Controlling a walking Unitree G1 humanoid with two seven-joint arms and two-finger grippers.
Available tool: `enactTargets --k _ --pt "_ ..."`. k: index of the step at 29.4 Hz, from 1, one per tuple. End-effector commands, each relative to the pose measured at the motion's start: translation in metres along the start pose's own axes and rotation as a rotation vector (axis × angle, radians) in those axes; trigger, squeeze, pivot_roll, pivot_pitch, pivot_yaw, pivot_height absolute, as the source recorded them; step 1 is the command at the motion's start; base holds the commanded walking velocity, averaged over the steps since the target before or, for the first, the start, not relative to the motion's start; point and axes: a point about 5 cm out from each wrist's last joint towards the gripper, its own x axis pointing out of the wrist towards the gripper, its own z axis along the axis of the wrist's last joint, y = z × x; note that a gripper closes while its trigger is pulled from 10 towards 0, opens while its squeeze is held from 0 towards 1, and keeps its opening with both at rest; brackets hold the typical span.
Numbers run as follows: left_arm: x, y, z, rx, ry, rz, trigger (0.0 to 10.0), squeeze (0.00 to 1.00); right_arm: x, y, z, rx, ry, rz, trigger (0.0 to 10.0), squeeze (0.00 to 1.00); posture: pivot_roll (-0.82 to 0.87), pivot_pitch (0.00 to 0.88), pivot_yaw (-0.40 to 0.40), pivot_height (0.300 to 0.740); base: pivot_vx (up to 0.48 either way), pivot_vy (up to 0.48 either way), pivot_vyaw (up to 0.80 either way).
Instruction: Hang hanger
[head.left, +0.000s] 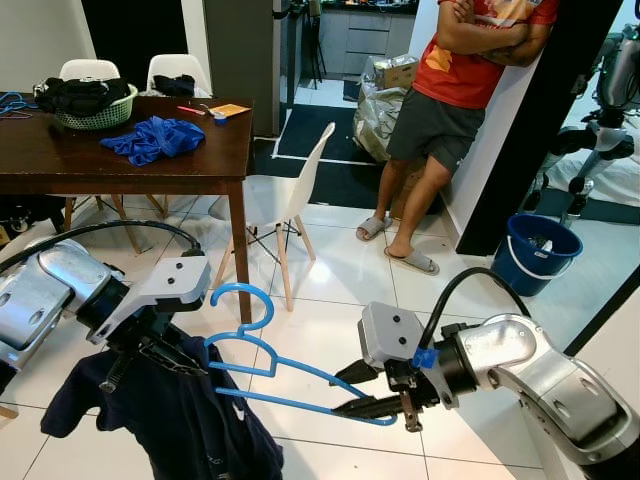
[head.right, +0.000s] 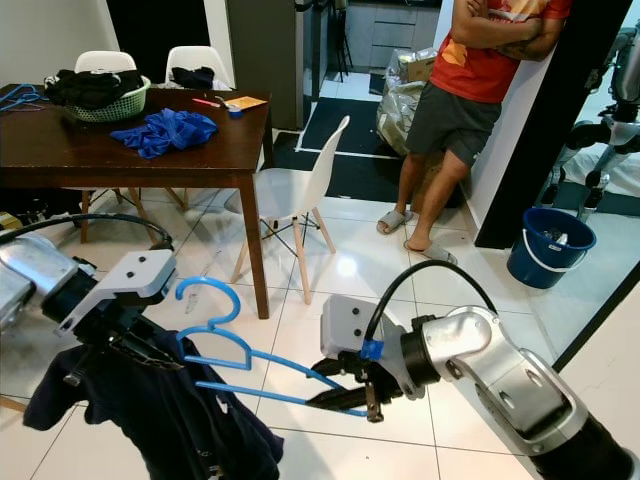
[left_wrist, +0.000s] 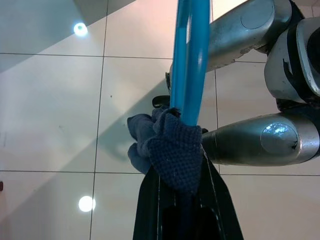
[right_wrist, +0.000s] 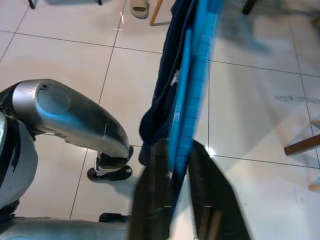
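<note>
Between both claws, blue hanger (head.left: 290, 372)

Head stereo pair looking down, both sharing the hanger (head.left: 300, 375) (blue), wrist cameras close along their fingers

A few blue hangers (head.left: 262, 352), three white chairs (head.left: 290, 196), one bucket (head.left: 541, 252), one person (head.left: 455, 110).

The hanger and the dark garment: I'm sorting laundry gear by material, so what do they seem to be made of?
The hanger looks like glossy moulded plastic: uniform bright blue, smooth flat bars, a one-piece hook. The dark garment looks like soft navy knit fabric; the left wrist view shows a coarse woven texture. Exact fibre can't be told.
</note>
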Motion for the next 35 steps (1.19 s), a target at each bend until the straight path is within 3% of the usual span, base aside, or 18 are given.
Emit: enactTargets --k 1,11,31,32,35 --pt "-0.002 0.004 0.006 0.026 -0.008 0.013 10.0 0.0 0.001 0.001 0.005 -0.016 -0.014 0.011 0.0 0.0 0.02 0.0 -0.053 0.74 0.0 0.0 0.0" --pt "-0.001 0.005 0.009 0.032 -0.035 0.024 10.0 0.0 0.001 -0.002 0.012 -0.025 -0.104 -0.032 0.0 0.0 0.03 0.0 -0.06 0.74 0.0 0.0 0.0" --pt "0.004 0.008 0.015 0.052 -0.062 0.043 10.0 0.0 0.003 -0.006 0.013 -0.012 -0.126 -0.066 0.0 0.0 0.02 0.0 -0.054 0.74 0.0 0.0 0.0" --pt "0.004 0.01 0.016 0.046 -0.075 0.047 10.0 1.0 0.003 -0.007 0.013 -0.012 -0.126 -0.067 0.0 0.0 0.01 0.0 -0.053 0.74 0.0 0.0 0.0" --pt "0.003 0.01 0.019 0.042 -0.087 0.045 10.0 1.0 0.002 -0.007 0.013 -0.011 -0.127 -0.07 0.0 0.0 0.01 0.0 -0.051 0.74 0.0 0.0 0.0"
